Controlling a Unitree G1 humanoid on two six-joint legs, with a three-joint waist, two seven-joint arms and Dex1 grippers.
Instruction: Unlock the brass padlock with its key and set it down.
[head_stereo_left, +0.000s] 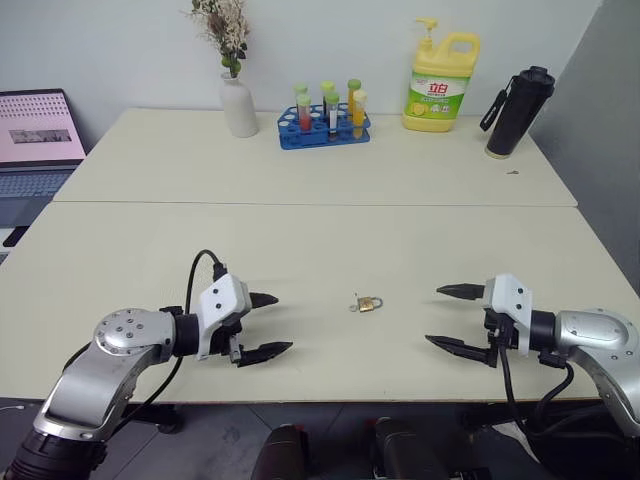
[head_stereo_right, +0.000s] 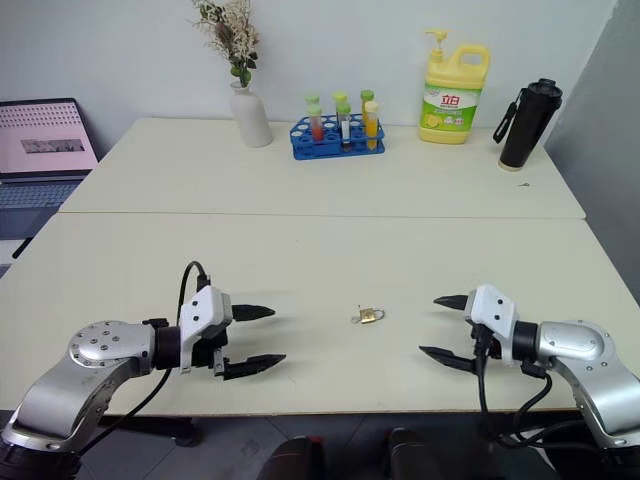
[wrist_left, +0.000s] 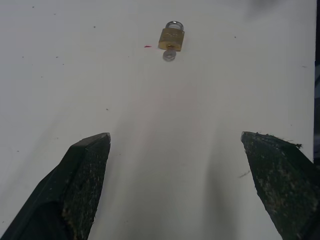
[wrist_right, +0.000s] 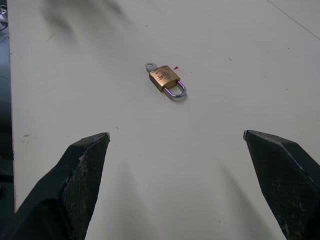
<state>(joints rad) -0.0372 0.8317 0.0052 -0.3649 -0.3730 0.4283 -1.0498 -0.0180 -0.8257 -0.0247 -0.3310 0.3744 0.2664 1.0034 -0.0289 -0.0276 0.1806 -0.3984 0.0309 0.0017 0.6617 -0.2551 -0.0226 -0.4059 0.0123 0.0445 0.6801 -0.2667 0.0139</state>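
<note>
While both grippers hover with jaws spread wide, left gripper (head_stereo_left: 268, 326) lower left and right gripper (head_stereo_left: 447, 316) lower right, the brass padlock (head_stereo_left: 368, 303) lies flat at lower centre, the key (wrist_right: 150, 66) touching its base. Writing on the yellow bottle (head_stereo_left: 441, 83) at the top reads 立白.

Both arms: brushed silver shells, round joint cap with small screws on left forearm. White housing behind each gripper; left gripper (head_stereo_left: 268, 325), right gripper (head_stereo_left: 446, 316) each carry two black pointed fingers (wrist_left: 82, 175), surfaces apparently scuffed. Black cables loop beside the wrists.
</note>
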